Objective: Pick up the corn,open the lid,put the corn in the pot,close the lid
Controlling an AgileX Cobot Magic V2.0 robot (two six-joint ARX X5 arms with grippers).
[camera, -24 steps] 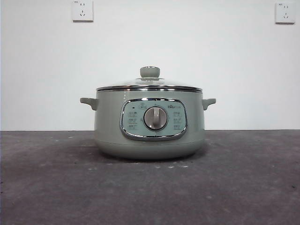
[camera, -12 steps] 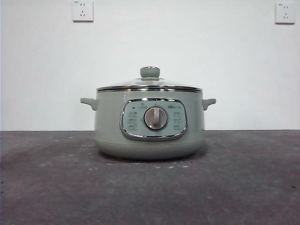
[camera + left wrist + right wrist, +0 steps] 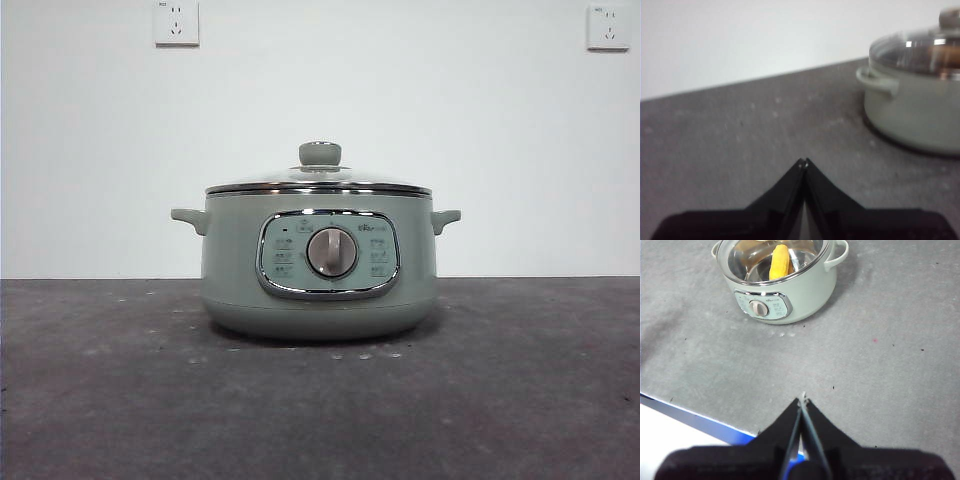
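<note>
The sage-green pot [image 3: 318, 270] stands mid-table with the glass lid [image 3: 318, 183] shut on it. It also shows in the left wrist view [image 3: 917, 112] and the right wrist view [image 3: 782, 290]. The yellow corn [image 3: 779, 262] lies inside the pot, seen through the lid [image 3: 775, 260]. My left gripper [image 3: 804, 162] is shut and empty, over bare table beside the pot. My right gripper [image 3: 802, 399] is shut and empty, well back from the pot near the table's front edge. Neither arm shows in the front view.
The grey table [image 3: 500, 400] has a blue front edge [image 3: 700, 420] in the right wrist view. A white wall with two sockets [image 3: 176, 22] stands behind the pot.
</note>
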